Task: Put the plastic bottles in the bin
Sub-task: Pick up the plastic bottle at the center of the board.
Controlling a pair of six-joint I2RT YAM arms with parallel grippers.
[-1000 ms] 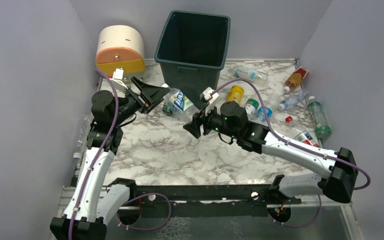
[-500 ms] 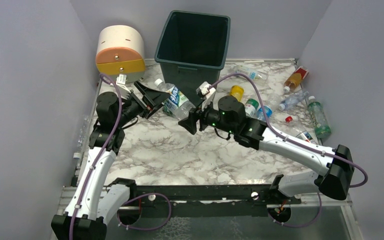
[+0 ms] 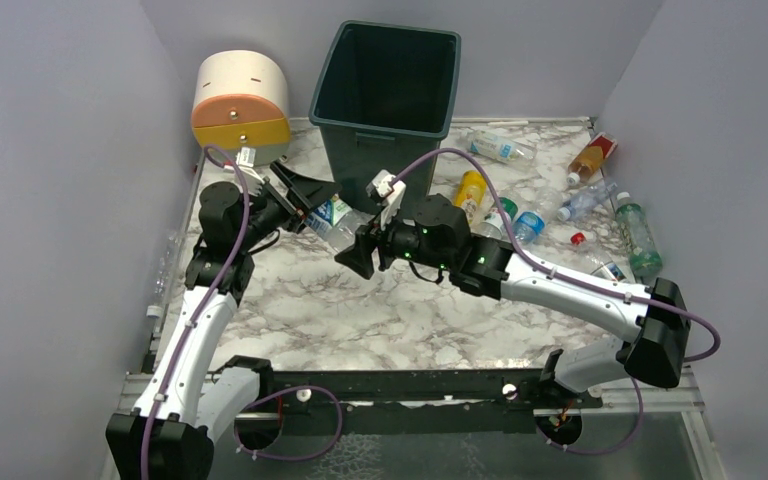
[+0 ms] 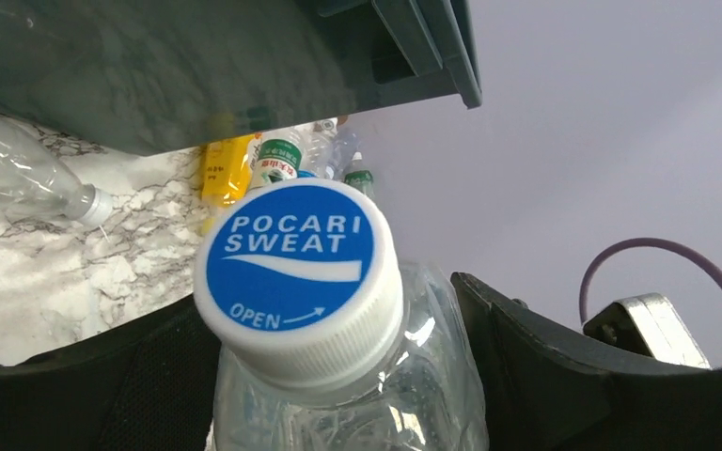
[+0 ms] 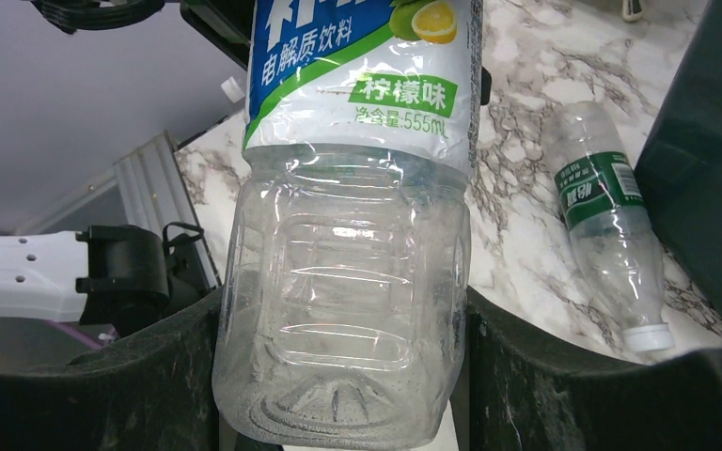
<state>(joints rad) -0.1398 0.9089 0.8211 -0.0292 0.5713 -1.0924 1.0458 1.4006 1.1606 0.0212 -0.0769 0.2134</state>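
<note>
Pocari bottle (image 3: 332, 214): off the bench (image 3: 360, 310), hanging just in front of the bin (image 3: 365, 150), low against its front wall and nowhere near the rim.
left fingers (image 3: 305, 192): wrapped round the shoulder just under the blue cap, snug on both sides afaict.
right fingers (image 3: 353, 257): spread wide and hugging the base end, looks like contact on both sides too.
step: reads like a handoff in front of the bin, imo.
doing it well: only one arm lets go, and not before the other has a firm squeeze, since thin empty plastic buckles and slips. Then lift well above the rim before moving over the opening.
in the way: the bin's tall front wall, plus the right arm's purple cable (image 3: 440, 152) arcing in front of it.
other stuff: yellow bottle (image 3: 470, 187) and more bottles lying right of the bin, a green-label one (image 5: 611, 235) by its foot, drawer unit (image 3: 240, 95) to its left.
</note>
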